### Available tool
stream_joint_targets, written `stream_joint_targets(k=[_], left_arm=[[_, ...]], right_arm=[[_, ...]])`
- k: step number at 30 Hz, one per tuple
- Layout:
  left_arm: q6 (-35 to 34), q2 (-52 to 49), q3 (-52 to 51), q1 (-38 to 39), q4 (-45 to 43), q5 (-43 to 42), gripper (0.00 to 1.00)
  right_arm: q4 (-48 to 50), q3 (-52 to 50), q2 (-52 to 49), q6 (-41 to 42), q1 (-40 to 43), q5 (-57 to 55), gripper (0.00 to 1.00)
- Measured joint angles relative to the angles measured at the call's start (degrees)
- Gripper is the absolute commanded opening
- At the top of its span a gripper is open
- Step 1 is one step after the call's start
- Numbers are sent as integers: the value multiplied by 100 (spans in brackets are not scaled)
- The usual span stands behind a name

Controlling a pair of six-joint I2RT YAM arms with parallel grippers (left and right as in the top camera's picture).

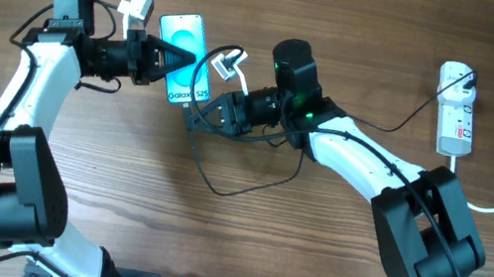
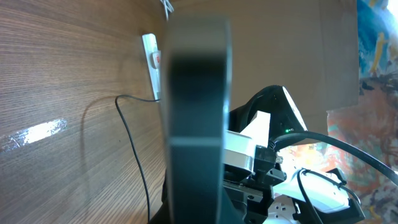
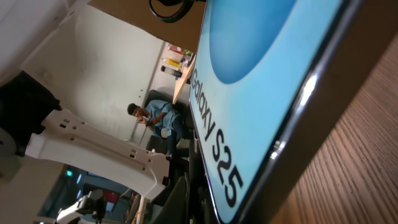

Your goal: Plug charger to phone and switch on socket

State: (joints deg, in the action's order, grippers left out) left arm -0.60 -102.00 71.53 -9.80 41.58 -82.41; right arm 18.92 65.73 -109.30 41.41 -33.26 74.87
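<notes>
Step in hand: mating the connector to the phone; the socket switch is not yet reached. My left pincer is clamped on the small flat smartphone with the glowing teal screen and holds it above the wooden desk, white lettered strip towards my right arm. My right pincer is closed just beside that strip end. The long thin black charger cable loops out from under it, so I judge it carries the connector, though the tip is hidden. The elongated white plastic power strip lies well apart at my right. Recommendation: keep the phone rigid, line the connector up squarely with the port, advance slowly along the phone's long axis, and leave slack in the cable. Risk: an oblique approach may push the phone askew in its grip.
</notes>
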Motion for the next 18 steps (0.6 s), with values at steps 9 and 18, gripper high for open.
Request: stream_joint_targets(k=[9,18], left_arm=[[-15,0,0,-11,-20,24,4],[-15,0,0,-11,-96,85,4]], right_arm=[[22,0,0,-2,164,74,4],[-302,4,0,-256,151,138,4]])
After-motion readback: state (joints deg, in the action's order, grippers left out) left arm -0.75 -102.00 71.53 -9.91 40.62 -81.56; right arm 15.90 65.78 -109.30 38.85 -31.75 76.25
